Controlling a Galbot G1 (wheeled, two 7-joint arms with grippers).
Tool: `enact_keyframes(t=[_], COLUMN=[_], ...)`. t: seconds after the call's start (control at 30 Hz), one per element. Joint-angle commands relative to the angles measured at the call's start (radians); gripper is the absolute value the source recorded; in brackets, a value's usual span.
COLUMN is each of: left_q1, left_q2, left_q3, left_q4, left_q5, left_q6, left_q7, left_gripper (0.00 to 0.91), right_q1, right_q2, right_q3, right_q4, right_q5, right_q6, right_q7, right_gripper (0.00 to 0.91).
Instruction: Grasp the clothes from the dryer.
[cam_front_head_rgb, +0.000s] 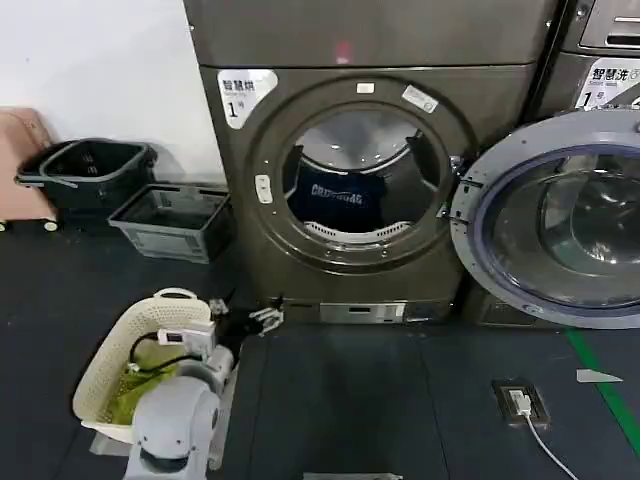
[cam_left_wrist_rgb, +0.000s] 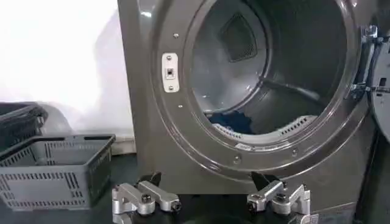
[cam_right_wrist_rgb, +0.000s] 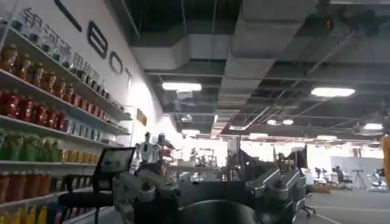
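The dryer (cam_front_head_rgb: 470, 110) is the bronze-grey machine straight ahead, its silver-rimmed glass door (cam_front_head_rgb: 470, 215) swung open to the right. The clothes (cam_front_head_rgb: 338, 195), dark navy with a pale band of lettering, lie at the bottom of the drum; in the left wrist view a blue patch of the clothes (cam_left_wrist_rgb: 234, 122) shows behind the drum lip. My left gripper (cam_front_head_rgb: 265, 318) is open and low above the floor, in front of the dryer's lower left corner, well below the porthole. Its fingers (cam_left_wrist_rgb: 155, 182) hold nothing. My right gripper (cam_right_wrist_rgb: 213, 182) is open and points away, towards a room with shelves.
A white laundry basket (cam_front_head_rgb: 110, 345) holding something green stands on the floor by my left arm. A grey crate (cam_front_head_rgb: 170, 222) and a dark basket (cam_front_head_rgb: 95, 170) sit against the wall at left. A floor socket with a cable (cam_front_head_rgb: 520, 402) lies at right, in front of a neighbouring machine (cam_front_head_rgb: 600, 60).
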Motion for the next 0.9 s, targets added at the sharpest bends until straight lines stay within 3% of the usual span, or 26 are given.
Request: enact_keyframes(t=[0.03,0.9], left_q1=[0.001,0.006], left_q2=[0.001,-0.003], left_q3=[0.0,0.007], left_q4=[0.0,0.003], left_q5=[-0.002,0.02], left_q6=[0.049,0.049], left_q7=[0.0,0.007], left_gripper=[0.907,0.907], right_q1=[0.0,0.007], right_q2=[0.001,0.002], right_q3=[-0.007,-0.02], right_q4=[0.001,-0.002], right_q5=[-0.002,0.0], right_q6=[0.01,0.008], right_q7=[0.013,0.028], right_gripper=[0.907,0.907])
